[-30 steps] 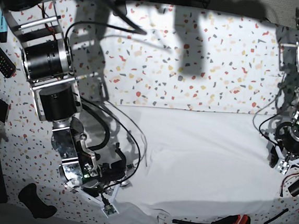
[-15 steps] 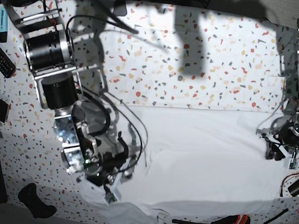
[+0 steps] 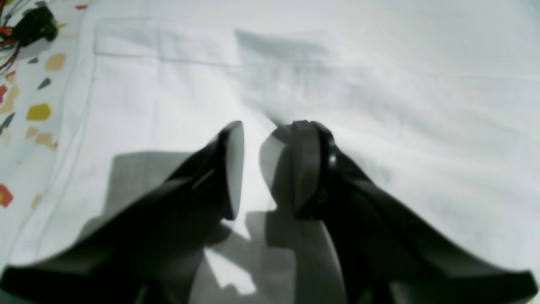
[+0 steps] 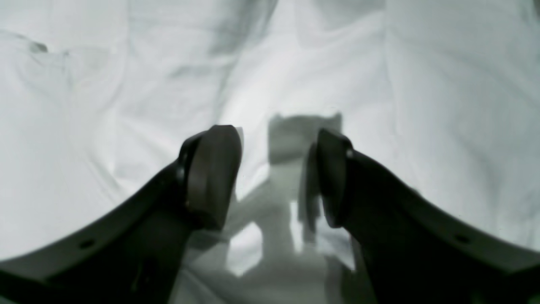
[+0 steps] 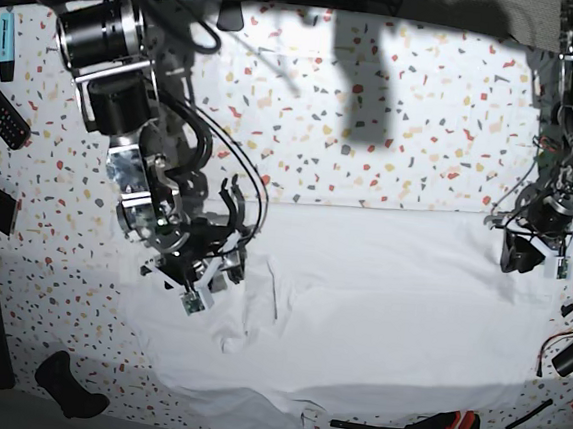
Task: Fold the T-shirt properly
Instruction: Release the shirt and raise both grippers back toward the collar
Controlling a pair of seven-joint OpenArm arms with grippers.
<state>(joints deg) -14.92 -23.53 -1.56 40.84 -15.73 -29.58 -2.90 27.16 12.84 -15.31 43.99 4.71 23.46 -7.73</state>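
The white T-shirt [image 5: 388, 314] lies spread flat across the front half of the speckled table [image 5: 376, 112], with a crease near its left side. My right gripper [image 5: 208, 280] hovers over the shirt's left part. In the right wrist view it [image 4: 278, 139] is open, with only wrinkled cloth [image 4: 443, 84] below the gap. My left gripper [image 5: 522, 257] is at the shirt's far right edge. In the left wrist view it [image 3: 268, 131] is narrowly open above the cloth [image 3: 379, 84], holding nothing, near a hemmed edge.
A black remote [image 5: 0, 109] and a blue marker [image 5: 5, 44] lie at the left edge. A black-and-red clamp [image 5: 428, 428] lies at the front. A black handle [image 5: 66, 386] lies front left. Loose wires [image 3: 29, 25] lie beside the shirt's edge on the right.
Both arms moved from the front toward the back. The right gripper left the shirt's front-left corner and is now over its left part. The shirt's left side lies spread wider.
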